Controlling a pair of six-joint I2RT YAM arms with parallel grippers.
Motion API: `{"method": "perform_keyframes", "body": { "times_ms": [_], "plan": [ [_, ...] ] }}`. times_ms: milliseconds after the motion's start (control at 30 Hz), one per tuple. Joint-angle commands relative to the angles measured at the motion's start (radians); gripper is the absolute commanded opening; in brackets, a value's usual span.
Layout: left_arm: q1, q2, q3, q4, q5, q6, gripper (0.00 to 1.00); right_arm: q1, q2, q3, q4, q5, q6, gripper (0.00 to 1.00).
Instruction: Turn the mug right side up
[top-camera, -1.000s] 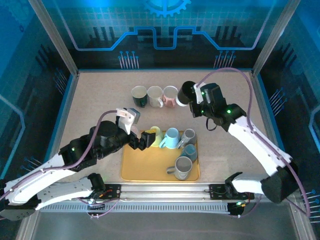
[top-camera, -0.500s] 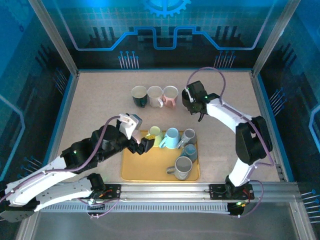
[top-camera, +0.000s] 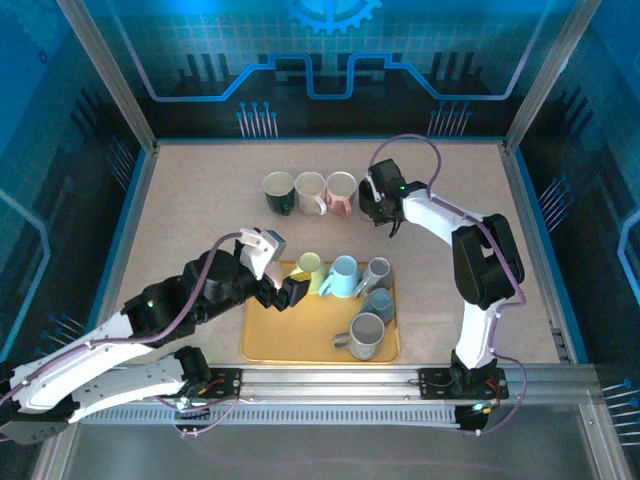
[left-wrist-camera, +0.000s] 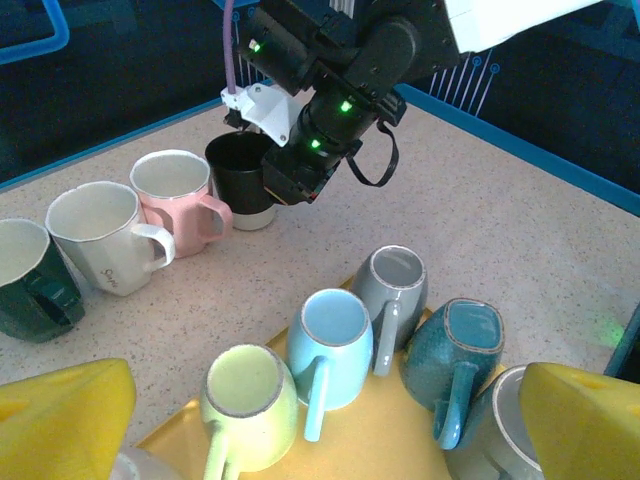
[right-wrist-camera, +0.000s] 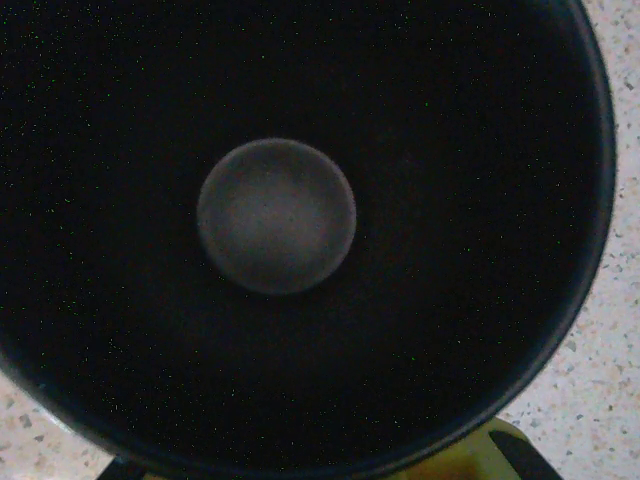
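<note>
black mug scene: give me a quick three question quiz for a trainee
1. True or false: the black mug stands opening up on the table, next to the pink mug.
2. In the top view, which mug is at the left end of the row on the table? A dark green mug; B pink mug; C black mug.
3. Which arm's gripper is at the black mug's rim?
Key: 1 true; 2 A; 3 the right gripper.
</note>
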Motion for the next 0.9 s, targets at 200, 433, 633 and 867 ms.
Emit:
{"method": "perform_keyframes", "body": {
  "times_ms": [200,433,633,867],
  "plan": [
    [0.004,0.012,-0.007,0.013,0.012,0.014,0.99,-0.019,0.03,0.041,0.068,-0.02,0.028,0.17],
    [0.004,0.019,-0.007,0.006,0.01,0.013,0.99,-0.022,0.055,0.048,0.074,-0.045,0.026,0.18],
    [0.004,0.042,0.0,-0.002,0.009,0.014,0.99,-0.022,0.021,0.023,0.074,-0.033,0.037,0.28],
    [0.004,0.063,0.006,-0.005,0.032,0.018,0.99,-0.021,-0.088,-0.032,0.08,-0.04,0.036,0.42]
  ]
}}
